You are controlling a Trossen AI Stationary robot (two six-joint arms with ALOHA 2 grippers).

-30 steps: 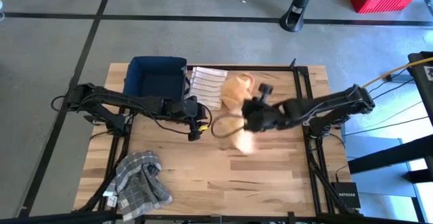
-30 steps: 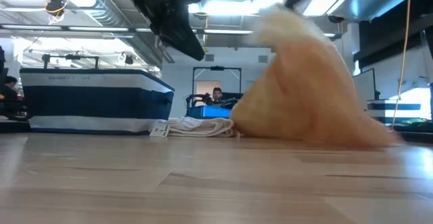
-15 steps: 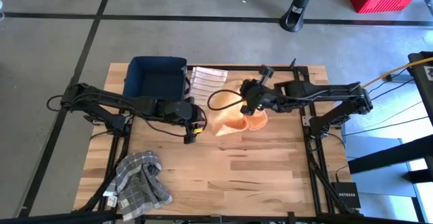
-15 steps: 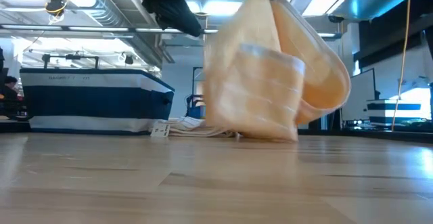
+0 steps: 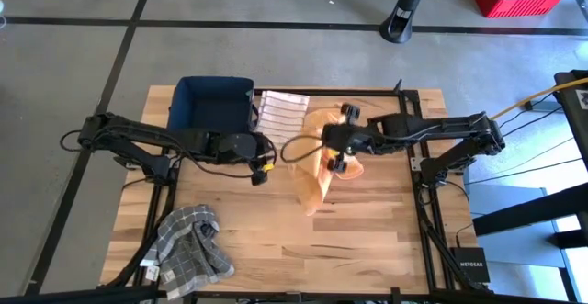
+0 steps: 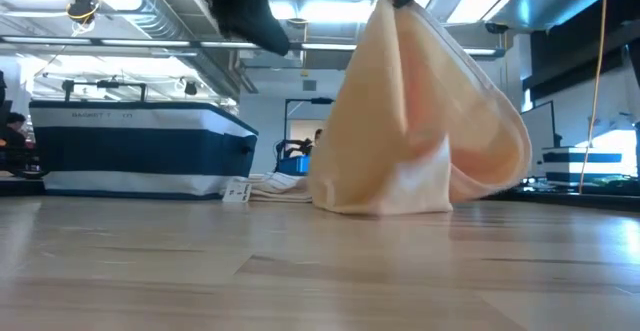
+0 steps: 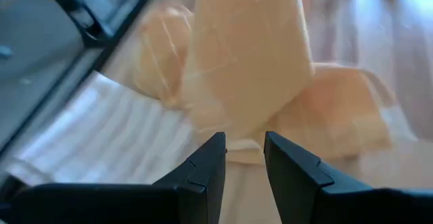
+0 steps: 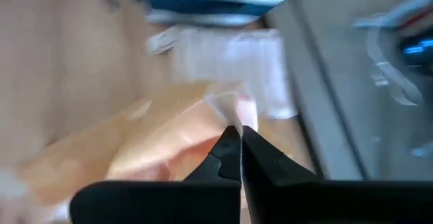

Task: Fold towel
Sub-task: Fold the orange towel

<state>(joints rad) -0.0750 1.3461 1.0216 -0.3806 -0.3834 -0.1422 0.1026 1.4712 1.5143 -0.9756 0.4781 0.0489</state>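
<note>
An orange towel (image 5: 314,171) hangs from my right gripper (image 5: 333,152) over the middle of the table, and its lower end rests on the wood (image 6: 380,203). The gripper is shut on it, as the right wrist view (image 8: 238,132) shows. My left gripper (image 5: 260,174) hovers just left of the towel, above the table. Its fingers are open (image 7: 243,143) with nothing between them, and the towel (image 7: 250,68) lies a short way ahead of them. My right gripper pinches a top edge of the orange towel (image 8: 226,112) between its two fingertips, coming slantwise from above and from the table's right. The cloth hangs below the fingers in loose, draped folds (image 6: 420,101), and its bottom fold (image 6: 385,206) rests on the table.
A dark blue bin (image 5: 213,106) stands at the far left. A folded white striped towel (image 5: 280,116) lies beside it, behind the orange one. A crumpled grey checked towel (image 5: 188,244) lies at the near left corner. Bare wood (image 5: 377,221) spreads over the near right.
My right gripper has held the orange towel in about the same place. The towel, already lifted a second ago, now hangs long below the fingers with only its bottom on the table. My left gripper has risen a little, staying open.
</note>
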